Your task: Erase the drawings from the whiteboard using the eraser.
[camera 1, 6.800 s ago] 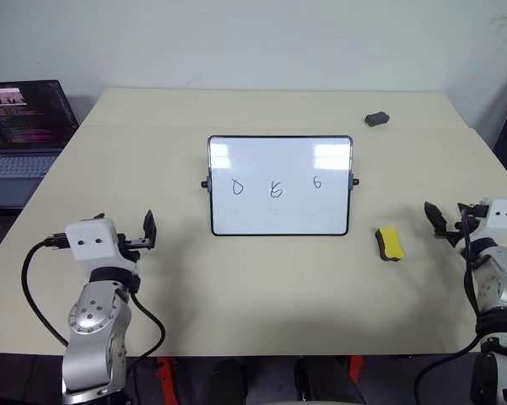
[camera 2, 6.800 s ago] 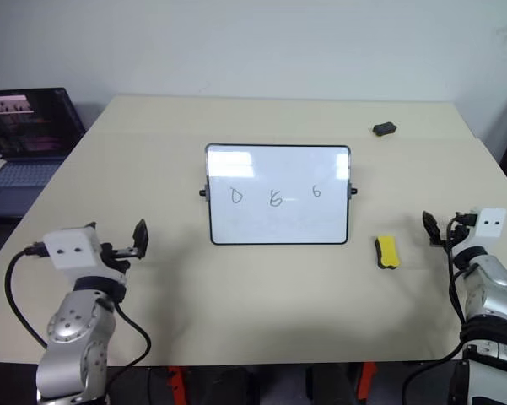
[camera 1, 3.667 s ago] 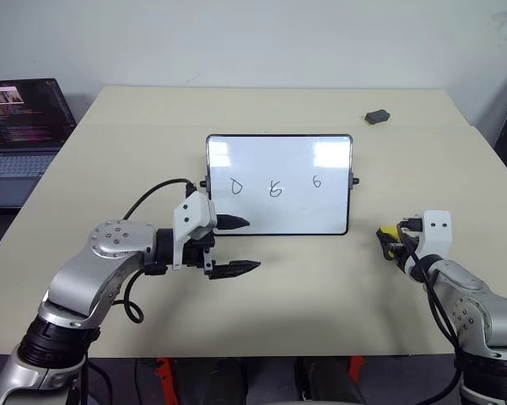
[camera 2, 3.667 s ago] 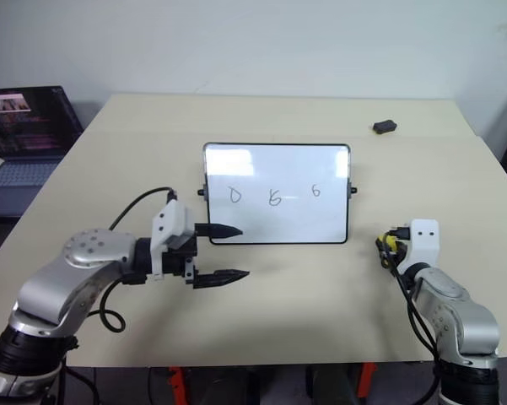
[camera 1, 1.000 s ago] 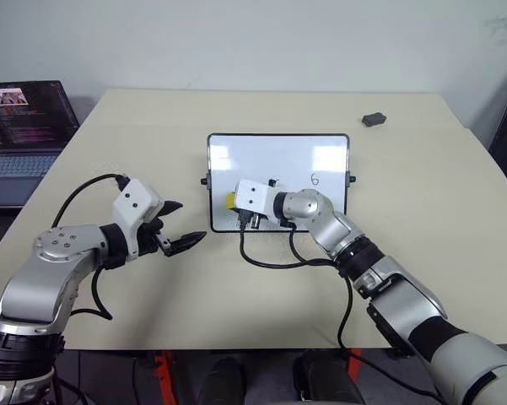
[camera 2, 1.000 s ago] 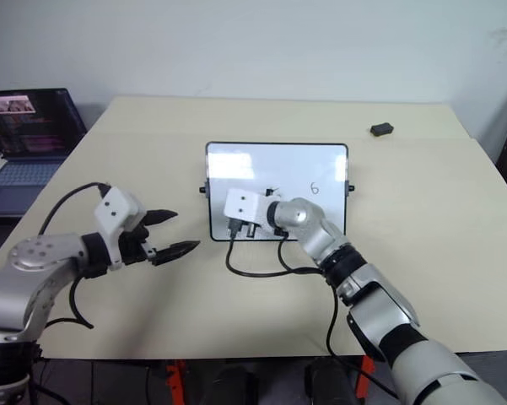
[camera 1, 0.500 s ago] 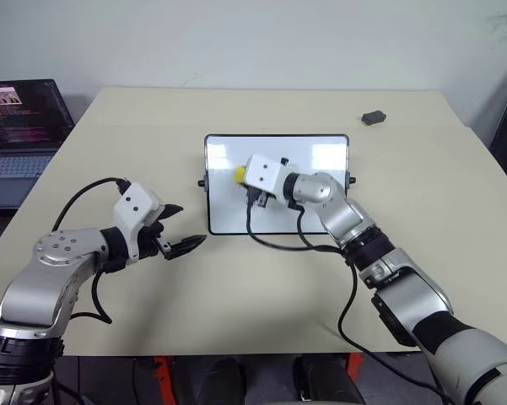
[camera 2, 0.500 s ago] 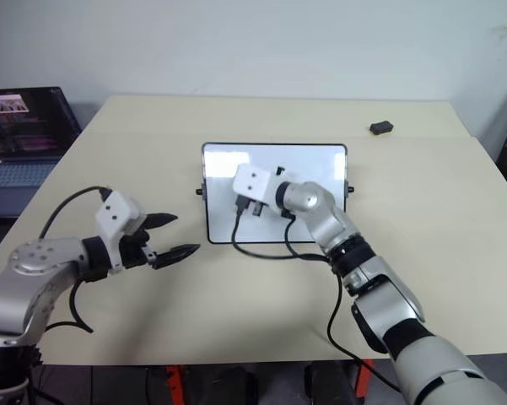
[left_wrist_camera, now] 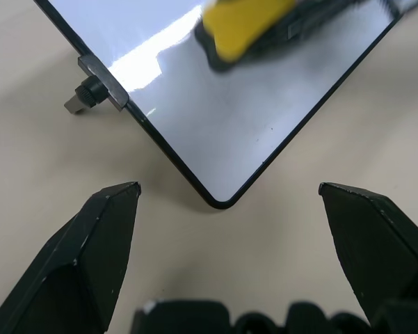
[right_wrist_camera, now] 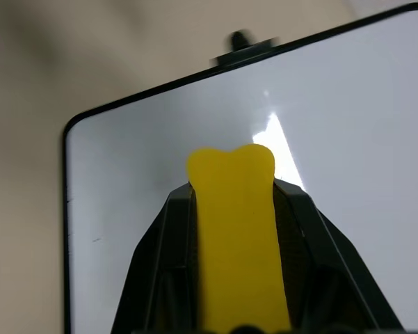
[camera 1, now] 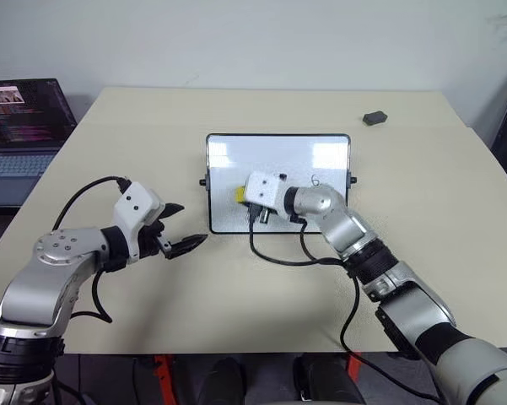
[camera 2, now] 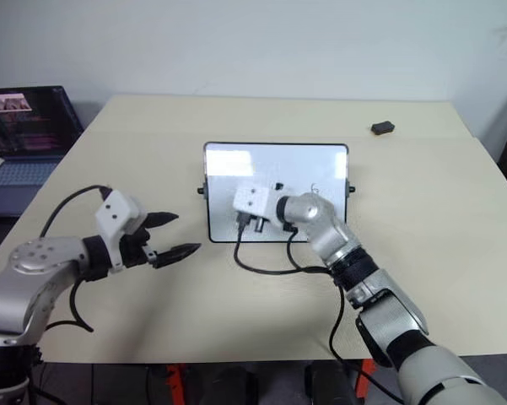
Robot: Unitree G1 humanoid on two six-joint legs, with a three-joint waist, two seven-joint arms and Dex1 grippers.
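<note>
While the whiteboard [camera 1: 278,182] stands propped at a slant near the middle of the beige desk [camera 1: 422,253], the right end effector [camera 1: 241,197] is out over the board's left half with the yellow eraser [camera 1: 239,195] clamped tight between its two black fingers [right_wrist_camera: 156,278]. In the right wrist view the eraser pokes out past the fingertips, over the glossy white surface, not far from one rounded corner and one of the small black knobs [right_wrist_camera: 240,40] on the short side. Can't tell whether the eraser is actually pressing on the board or just above it.

Only one drawing [camera 1: 315,180] is readable, a small dark "6"-ish squiggle just at 3 o'clock of the right wrist housing. The white wrist block covers the board behind it, so can't say what's under there.

The left end effector [camera 1: 178,228] hangs off the board at about 8 o'clock from it, over bare desk, fingers spread wide with nothing between them. Its wrist view looks straight at the board's near-left corner, which lies between the two open fingertips [left_wrist_camera: 104,229] but apart from them, with the eraser visible further along.

Other stuff: an open laptop [camera 1: 21,135] off at 9 to 10 o'clock past the desk edge, and a small dark grey lump [camera 1: 374,118] at around 2 o'clock from the board, well apart from it.
</note>
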